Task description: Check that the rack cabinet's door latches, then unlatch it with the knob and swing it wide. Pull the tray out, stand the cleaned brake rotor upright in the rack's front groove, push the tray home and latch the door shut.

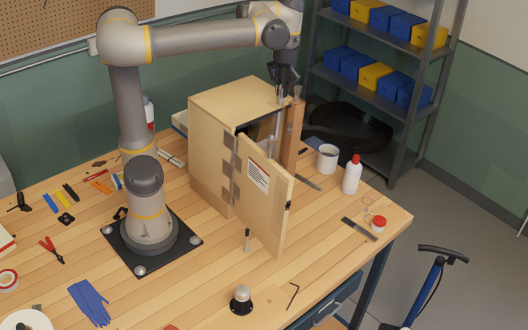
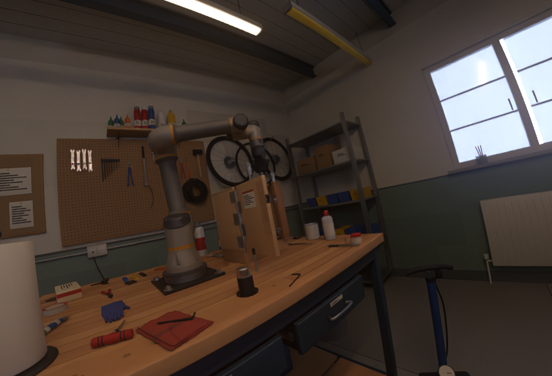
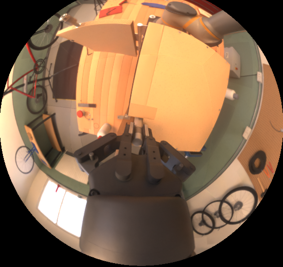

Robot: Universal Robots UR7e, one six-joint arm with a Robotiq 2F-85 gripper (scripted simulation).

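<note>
In the middle of the workbench stands the wooden rack cabinet [image 1: 228, 135] with its hinged door [image 1: 264, 196] swung wide toward the bench's front edge. A tall wooden panel [image 1: 293, 135] stands at the cabinet's open front, with metal rods rising beside it. Directly above the cabinet's front top edge, my gripper [image 1: 280, 90] points straight down and is closed around the top of a grey metal rod [image 3: 137, 138]. The brake rotor is not visible, and the cabinet's inside is dark and mostly hidden.
A white mug [image 1: 327, 158] and a white bottle with a red cap [image 1: 351, 174] stand right of the cabinet. A metal shelving unit [image 1: 381, 61] with blue and yellow boxes rises behind. A small black-based cylinder [image 1: 241, 300] and an Allen key [image 1: 293, 295] lie near the front edge.
</note>
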